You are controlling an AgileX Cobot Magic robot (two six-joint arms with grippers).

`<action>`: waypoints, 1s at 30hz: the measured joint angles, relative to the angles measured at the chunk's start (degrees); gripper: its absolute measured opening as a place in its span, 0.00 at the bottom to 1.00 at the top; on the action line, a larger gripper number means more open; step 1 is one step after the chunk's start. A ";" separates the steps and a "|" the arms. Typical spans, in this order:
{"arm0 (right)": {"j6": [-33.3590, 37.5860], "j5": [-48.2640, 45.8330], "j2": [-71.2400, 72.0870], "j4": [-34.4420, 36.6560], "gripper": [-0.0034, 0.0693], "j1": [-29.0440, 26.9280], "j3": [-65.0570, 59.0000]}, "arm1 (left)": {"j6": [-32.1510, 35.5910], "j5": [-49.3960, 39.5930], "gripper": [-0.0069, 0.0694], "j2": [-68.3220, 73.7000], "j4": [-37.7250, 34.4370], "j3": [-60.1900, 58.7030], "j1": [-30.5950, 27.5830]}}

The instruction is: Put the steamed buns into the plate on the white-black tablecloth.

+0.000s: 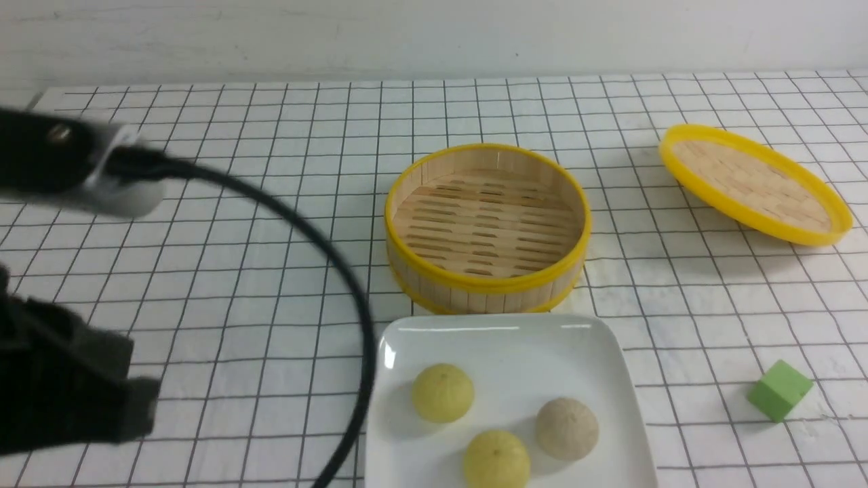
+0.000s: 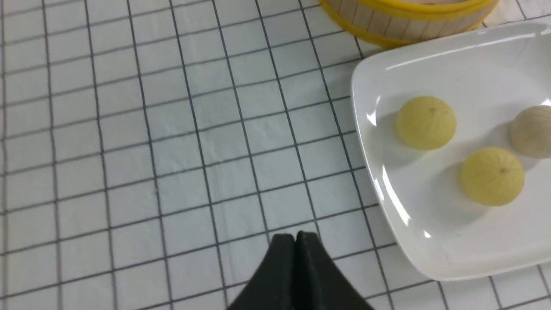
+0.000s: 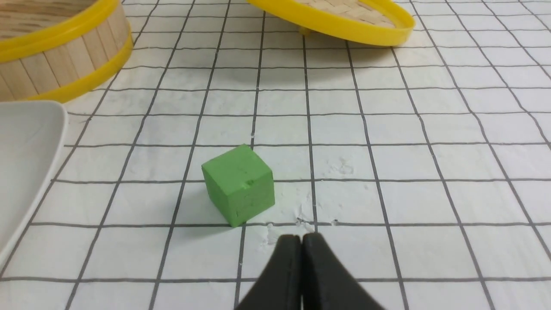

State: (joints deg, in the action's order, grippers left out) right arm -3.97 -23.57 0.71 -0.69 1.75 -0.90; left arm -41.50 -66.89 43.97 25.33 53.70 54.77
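Three steamed buns lie in the white square plate on the white-black tablecloth: a pale yellow one, a second yellow one and a beige-grey one. The left wrist view shows the same plate and buns. My left gripper is shut and empty over bare cloth, left of the plate. In the front view only the left arm shows. My right gripper is shut and empty, just in front of the green cube.
An empty bamboo steamer basket with a yellow rim stands behind the plate. Its yellow-rimmed lid lies tilted at the back right. A green cube sits right of the plate. A black cable arcs across from the left arm.
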 joint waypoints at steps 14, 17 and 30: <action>0.00 0.16 0.00 -0.01 0.10 0.00 -0.03 | -25.30 42.25 0.12 -11.37 12.13 -27.35 0.00; 0.00 0.16 0.00 -0.01 0.10 0.00 -0.03 | -25.29 41.05 0.12 -11.37 14.04 -27.97 0.00; 0.00 0.24 0.00 -0.06 0.12 0.00 -0.03 | -21.58 28.03 0.13 -13.16 8.57 -28.54 -1.36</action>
State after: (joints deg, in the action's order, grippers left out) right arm -3.97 -23.33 0.71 -0.75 1.75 -0.92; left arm -63.08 -38.86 30.82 33.90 25.17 53.42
